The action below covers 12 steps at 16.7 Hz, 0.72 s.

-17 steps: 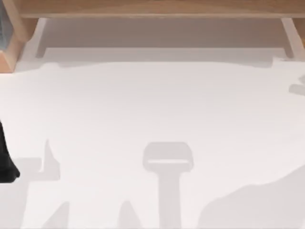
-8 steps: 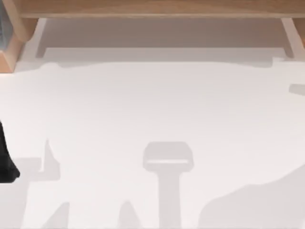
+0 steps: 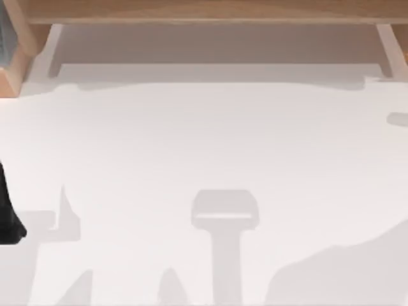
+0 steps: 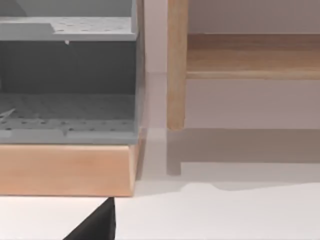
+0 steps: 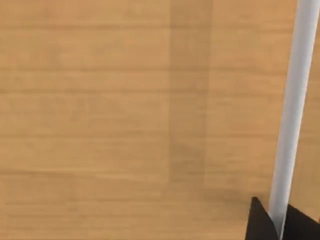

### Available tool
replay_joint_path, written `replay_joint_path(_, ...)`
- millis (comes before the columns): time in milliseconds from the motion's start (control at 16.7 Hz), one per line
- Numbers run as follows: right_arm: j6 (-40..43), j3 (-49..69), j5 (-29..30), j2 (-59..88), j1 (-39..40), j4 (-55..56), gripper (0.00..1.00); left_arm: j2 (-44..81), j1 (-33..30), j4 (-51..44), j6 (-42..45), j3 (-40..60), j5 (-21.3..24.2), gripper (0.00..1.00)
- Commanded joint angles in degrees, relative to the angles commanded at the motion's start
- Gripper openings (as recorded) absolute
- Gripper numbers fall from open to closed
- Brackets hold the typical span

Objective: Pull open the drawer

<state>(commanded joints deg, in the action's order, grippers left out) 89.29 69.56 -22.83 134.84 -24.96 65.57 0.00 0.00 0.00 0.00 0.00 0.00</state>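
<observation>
The right gripper (image 5: 278, 222) sat hard up against a wooden drawer front (image 5: 125, 115), its two dark fingertips (image 5: 259, 222) set on either side of a pale, rod-like handle (image 5: 295, 100) that ran along the panel. The jaws stood narrow around that handle, and they appeared to be clamped on it, though so little of the fingers showed that actual contact could not be confirmed. In the right wrist view the wood grain of the drawer front lay close behind the handle, crossed by a faintly darker band. From above, the white table (image 3: 204, 153) stretched across the scene, with a wooden shelf unit (image 3: 204, 11) along its far edge. The left arm (image 3: 7, 217) stood parked at the table's left edge as a dark shape. Its wrist camera looked toward a grey cabinet (image 4: 67, 75) with perforated shelves on a light wooden base (image 4: 65, 170), just beside a wooden upright post (image 4: 176, 65) of the shelf unit. One dark tip of the left gripper (image 4: 97, 225) reached into that view, and whether its jaws were wide or closed could not be told.
</observation>
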Motion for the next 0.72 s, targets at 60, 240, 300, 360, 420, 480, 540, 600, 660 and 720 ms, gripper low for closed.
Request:
replay_joint_path(60, 0.00, 0.00, 0.00, 0.00, 0.00, 0.00, 0.00, 0.00, 0.00, 0.00, 0.00, 0.00, 0.00, 1.00)
replay_joint_path(240, -0.12, -0.03, 0.04, 0.10, -0.19, -0.13, 0.00, 0.00, 0.00, 0.00, 0.00, 0.00, 0.00, 1.00)
replay_joint_path(300, -0.12, -0.22, -0.03, -0.04, -0.23, 0.01, 0.00, 0.00, 0.00, 0.00, 0.00, 0.00, 0.00, 1.00)
replay_joint_path(360, -0.13, -0.99, -0.28, -0.52, -0.40, 0.54, 0.00, 0.00, 0.00, 0.00, 0.00, 0.00, 0.00, 1.00)
replay_joint_path(420, -0.17, -2.30, -0.63, -1.21, -0.70, 1.32, 0.00, 0.00, 0.00, 0.00, 0.00, 0.00, 0.00, 1.00)
replay_joint_path(480, -0.21, -4.09, -1.03, -1.99, -1.13, 2.25, 0.00, 0.00, 0.00, 0.00, 0.00, 0.00, 0.00, 1.00)
replay_joint_path(540, -0.25, -6.23, -1.47, -2.83, -1.63, 3.30, 0.00, 0.00, 0.00, 0.00, 0.00, 0.00, 0.00, 1.00)
replay_joint_path(600, -0.27, -8.57, -1.95, -3.72, -2.16, 4.44, 0.00, 0.00, 0.00, 0.00, 0.00, 0.00, 0.00, 1.00)
replay_joint_path(660, -0.27, -10.90, -2.47, -4.66, -2.68, 5.62, 0.00, 0.00, 0.00, 0.00, 0.00, 0.00, 0.00, 1.00)
replay_joint_path(720, -0.26, -12.97, -2.98, -5.54, -3.16, 6.77, 0.00, 0.00, 0.00, 0.00, 0.00, 0.00, 0.00, 1.00)
